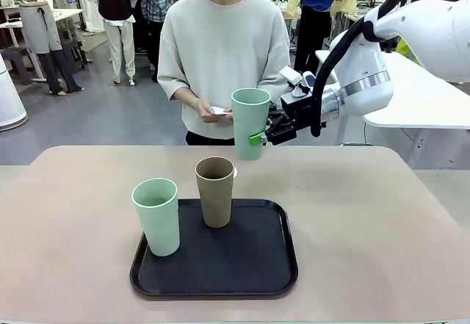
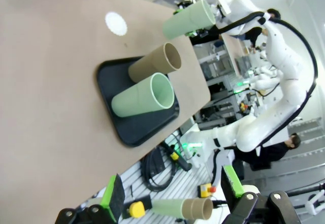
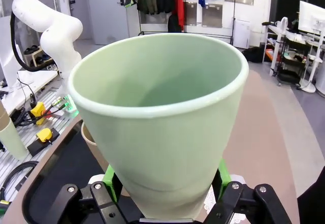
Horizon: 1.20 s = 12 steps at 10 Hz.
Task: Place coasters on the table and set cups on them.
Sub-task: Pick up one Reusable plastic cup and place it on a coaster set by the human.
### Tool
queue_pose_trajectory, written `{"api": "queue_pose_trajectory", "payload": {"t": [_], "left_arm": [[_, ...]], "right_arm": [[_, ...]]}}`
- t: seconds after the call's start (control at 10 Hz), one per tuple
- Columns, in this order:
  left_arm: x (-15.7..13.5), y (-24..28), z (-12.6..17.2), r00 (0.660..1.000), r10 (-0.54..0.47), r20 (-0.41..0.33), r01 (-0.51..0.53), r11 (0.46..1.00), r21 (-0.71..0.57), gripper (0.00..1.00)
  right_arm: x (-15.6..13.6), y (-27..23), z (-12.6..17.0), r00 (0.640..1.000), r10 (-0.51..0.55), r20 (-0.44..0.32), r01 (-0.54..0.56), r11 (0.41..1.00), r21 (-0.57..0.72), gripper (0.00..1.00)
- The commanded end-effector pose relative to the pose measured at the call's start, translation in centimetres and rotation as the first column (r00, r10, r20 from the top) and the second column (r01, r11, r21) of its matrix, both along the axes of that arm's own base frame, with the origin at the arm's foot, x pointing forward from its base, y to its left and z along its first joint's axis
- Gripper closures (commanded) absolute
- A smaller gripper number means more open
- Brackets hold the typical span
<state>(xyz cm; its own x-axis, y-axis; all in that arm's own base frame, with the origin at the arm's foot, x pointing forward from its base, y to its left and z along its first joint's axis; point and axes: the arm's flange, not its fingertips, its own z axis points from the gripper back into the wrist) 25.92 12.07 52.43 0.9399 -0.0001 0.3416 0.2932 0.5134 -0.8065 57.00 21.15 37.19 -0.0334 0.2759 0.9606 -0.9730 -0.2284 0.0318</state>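
The right end effector [image 1: 258, 139] is pinched on a tall, pale green, matte tapered tumbler [image 1: 250, 122]. It holds the tumbler upright in the air just beyond the far edge of the black rounded-rectangle tray [image 1: 250, 258], above the beige-pink surface [image 1: 382, 228]. In the right wrist view its green pads [image 3: 108, 177] press on opposite sides of the narrow lower wall, low on the body and close to the base. A flat white coaster with a scalloped lace edge [image 3: 210, 203] peeps out beneath, lying on the surface just past the tray's far edge.

The tumbler looks light and stiff. Its matte wall should give fair friction, and the upward flare wedges it against sliding down through the grip. A low hold like this one keeps the rim clear. The tall body on a small base would likely tip if set down tilted or off-centre, and the thin coaster could shift under a nudge.

A second pale green tumbler [image 1: 156, 217] and a brown tumbler [image 1: 214, 192] stand upright on the tray.

The left end effector [image 2: 171, 183] is spread wide and holds nothing, well apart from the tray. Beyond the tray, the person's hand [image 1: 208, 111] holds something small and white, too small to identify.
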Motion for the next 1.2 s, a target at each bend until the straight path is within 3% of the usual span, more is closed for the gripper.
{"api": "queue_pose_trajectory", "payload": {"t": [0.0, 0.2, 0.3, 0.7, 1.1], "left_arm": [[-0.2, 0.1, 0.1, 1.0, -0.004, 0.003, 0.004, 1.0, -0.013, 0.0], [-0.2, 0.1, 0.1, 1.0, -0.004, 0.003, 0.004, 1.0, -0.013, 0.0], [-0.2, 0.1, 0.1, 1.0, -0.004, 0.003, 0.004, 1.0, -0.013, 0.0], [-0.2, 0.1, 0.1, 1.0, -0.004, 0.003, 0.004, 1.0, -0.013, 0.0], [-0.2, 0.1, 0.1, 1.0, -0.004, 0.003, 0.004, 1.0, -0.013, 0.0]], "right_arm": [[1.2, 1.4, -1.4, 1.0, 0.001, 0.023, -0.001, 1.0, 0.018, 0.17], [1.9, 2.0, -2.1, 0.999, -0.054, 0.004, 0.054, 0.998, 0.019, 0.17], [0.4, 0.8, -1.5, 1.0, 0.005, -0.002, -0.005, 1.0, -0.003, 0.17], [0.4, 0.8, -1.5, 1.0, 0.005, -0.002, -0.005, 1.0, -0.003, 0.17], [2.7, 2.2, -2.7, 0.999, 0.003, 0.038, -0.003, 1.0, 0.006, 0.17]]}}
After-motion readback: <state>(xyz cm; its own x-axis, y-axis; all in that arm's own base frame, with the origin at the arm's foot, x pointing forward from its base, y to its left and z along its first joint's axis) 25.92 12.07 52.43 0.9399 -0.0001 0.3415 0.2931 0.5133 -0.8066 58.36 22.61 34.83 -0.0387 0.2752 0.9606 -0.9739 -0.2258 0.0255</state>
